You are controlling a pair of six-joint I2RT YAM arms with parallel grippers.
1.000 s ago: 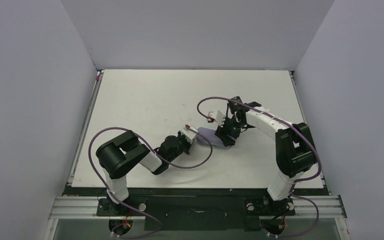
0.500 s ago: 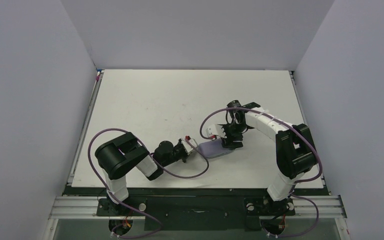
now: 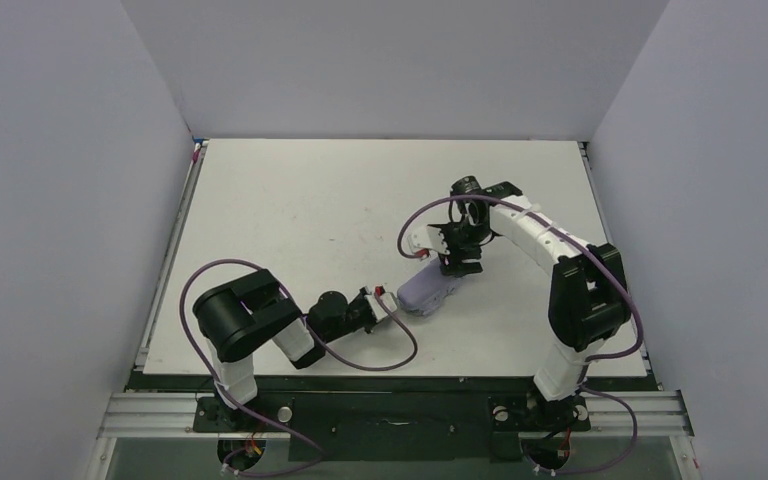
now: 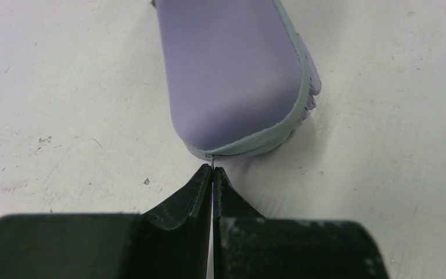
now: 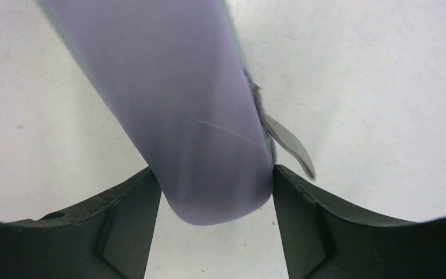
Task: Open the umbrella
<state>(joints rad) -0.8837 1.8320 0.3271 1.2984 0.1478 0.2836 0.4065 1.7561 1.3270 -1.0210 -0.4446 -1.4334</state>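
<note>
A pale lavender oval clamshell case (image 3: pixel 428 290) lies on the white table (image 3: pixel 290 200), slanting from near left to far right. My left gripper (image 3: pixel 385 297) is at its near-left end. In the left wrist view that gripper (image 4: pixel 212 170) is shut on the thin metal zipper pull at the seam of the case (image 4: pixel 232 70). My right gripper (image 3: pixel 457 265) holds the far end. In the right wrist view its jaws (image 5: pixel 213 170) press on both sides of the case (image 5: pixel 180 87). The umbrella itself is hidden.
A thin grey tab (image 5: pixel 290 142) sticks out of the case's seam by the right finger. A toothed lavender edge (image 4: pixel 310 99) shows along the case's right side. Grey walls enclose the table on three sides. The arms' purple cables (image 3: pixel 390 355) loop over the near half.
My left gripper has drawn back toward the near edge, still pinching the pull. The case has swung from lying crosswise to slanting. The right gripper has shifted slightly farther back with its end.
</note>
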